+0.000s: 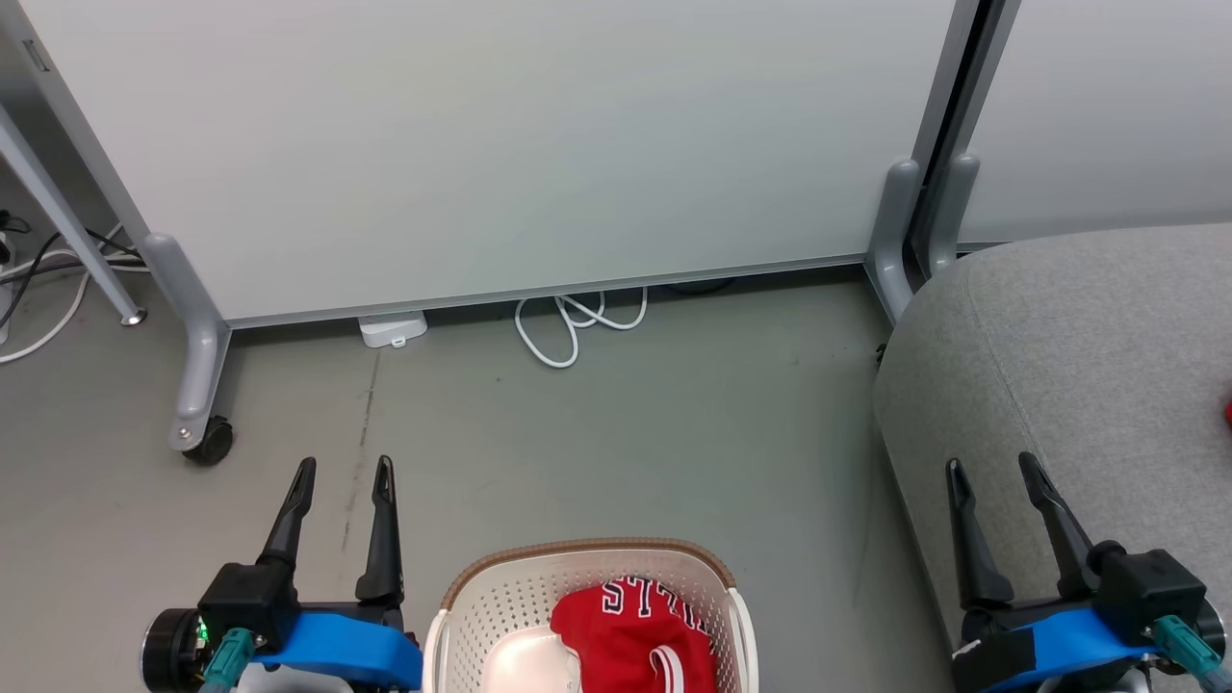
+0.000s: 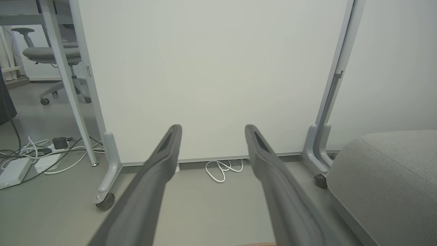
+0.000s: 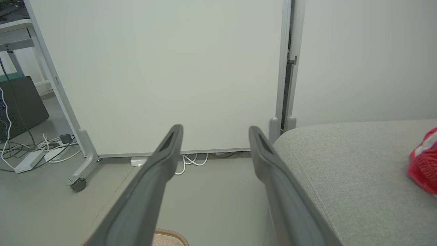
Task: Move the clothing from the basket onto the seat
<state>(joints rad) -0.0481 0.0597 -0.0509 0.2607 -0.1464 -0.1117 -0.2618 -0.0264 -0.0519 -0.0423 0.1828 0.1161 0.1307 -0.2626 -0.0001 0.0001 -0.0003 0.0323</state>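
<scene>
My left tool (image 1: 345,470) and right tool (image 1: 991,467) both stand spread, empty. The red-and-white lettered clothing (image 1: 630,635) in the cream perforated plastic basket (image 1: 500,597) looks limp and light; I'd pinch its top fold.

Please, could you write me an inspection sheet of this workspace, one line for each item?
Surface: grey floor, faint dark streak.
Job's things: red clothing in the basket, between the arms; another red piece on the seat, far right.
Clutter: small white box under the partition.
Grippers: left gripper and right gripper open, holding nothing.
Cables: white cable coiled under the partition; more cables far left.
Surroundings: wheeled partition panels; office chair beyond.
</scene>
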